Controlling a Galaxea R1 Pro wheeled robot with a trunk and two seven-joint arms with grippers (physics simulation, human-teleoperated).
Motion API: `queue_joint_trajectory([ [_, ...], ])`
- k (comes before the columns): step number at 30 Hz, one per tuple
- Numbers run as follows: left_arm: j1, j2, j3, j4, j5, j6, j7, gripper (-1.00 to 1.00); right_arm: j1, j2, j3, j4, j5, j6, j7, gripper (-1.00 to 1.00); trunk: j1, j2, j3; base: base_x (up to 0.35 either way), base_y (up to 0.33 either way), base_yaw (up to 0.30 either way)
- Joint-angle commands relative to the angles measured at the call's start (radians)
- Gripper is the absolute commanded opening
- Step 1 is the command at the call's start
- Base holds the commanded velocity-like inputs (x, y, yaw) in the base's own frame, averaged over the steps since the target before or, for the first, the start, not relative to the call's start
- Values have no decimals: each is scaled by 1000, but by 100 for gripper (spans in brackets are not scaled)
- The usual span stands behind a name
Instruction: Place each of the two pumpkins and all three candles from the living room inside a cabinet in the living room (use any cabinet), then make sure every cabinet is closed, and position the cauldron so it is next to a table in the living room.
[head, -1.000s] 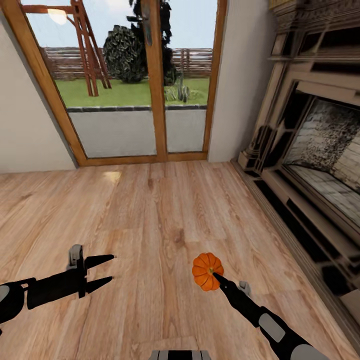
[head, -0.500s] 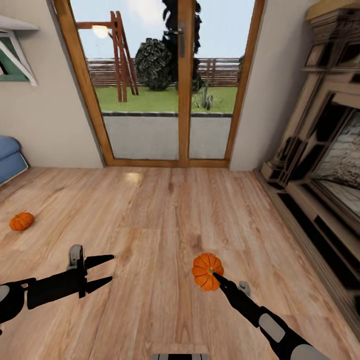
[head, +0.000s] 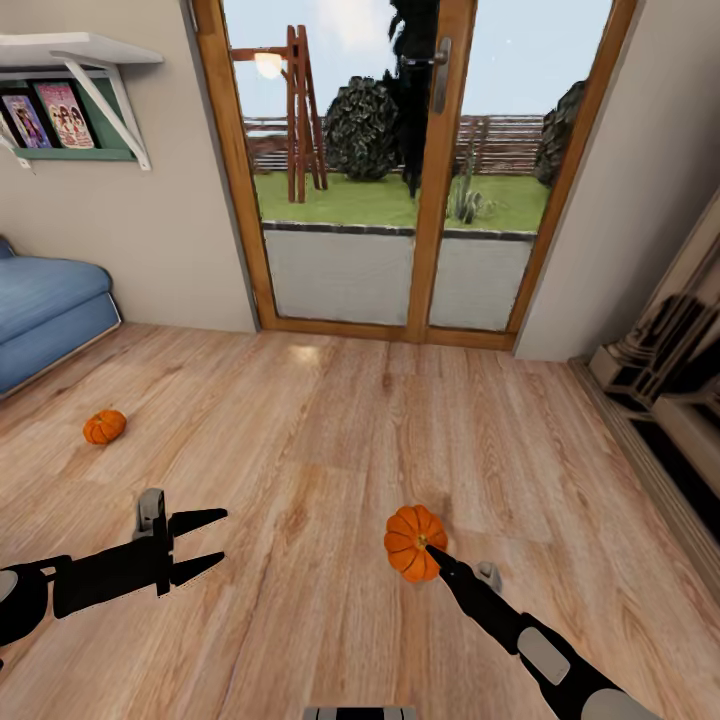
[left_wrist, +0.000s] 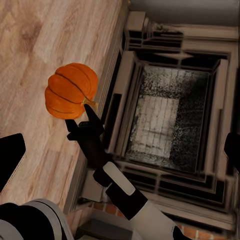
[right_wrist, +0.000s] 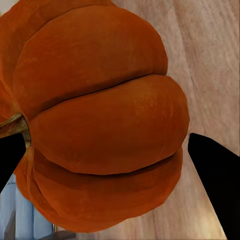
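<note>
Head view: a light-brown wood-plank floor (head: 330, 440) runs to a wood-framed glazed double door (head: 400, 170) with a garden beyond it. Beige walls stand either side. At left sit the corner of a blue upholstered sofa (head: 45, 315) and a white bracketed wall shelf (head: 85, 50) above a green panel holding two picture covers; any writing on them is too small to read. At right, the edge of an ornate beige stone fireplace (head: 665, 370) meets the floor.

Right gripper (head: 428, 552) — black, two-fingered — is clamped on a bright-orange ribbed round pumpkin (head: 414, 541), held out ahead of the robot. Whether that pumpkin touches the planks cannot be told from this view. A second small orange ribbed pumpkin (head: 104, 426) rests on the floor near the sofa, well apart from both arms.

Left gripper (head: 205, 545) hangs with its black fingers spread and nothing between them.

Left wrist view: the right arm and the held pumpkin (left_wrist: 71, 90) appear from the side, with the fireplace's soot-dark firebox (left_wrist: 167, 117) behind them — detail the head view crops.

Right wrist view: the pumpkin (right_wrist: 100, 120) sits between the two black fingertips (right_wrist: 215, 175), its stem end at one side.
</note>
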Motion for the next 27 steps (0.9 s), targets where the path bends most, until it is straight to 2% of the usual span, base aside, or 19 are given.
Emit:
queue_joint_trajectory([
  [1, -1, 0, -1, 0, 11, 1, 10, 100, -1, -1, 1, -1, -14, 10, 3, -100, 0, 0, -1, 306, 145, 97],
  [9, -1, 0, -2, 0, 11, 1, 10, 100, -1, -1, 1, -1, -14, 9, 1, -100, 0, 0, -1, 314, 103, 16],
  [27, -1, 0, -5, 0, 11, 1, 11, 100, -1, -1, 1, -1, -14, 9, 1, -100, 0, 0, 7, 334, 4, 66],
])
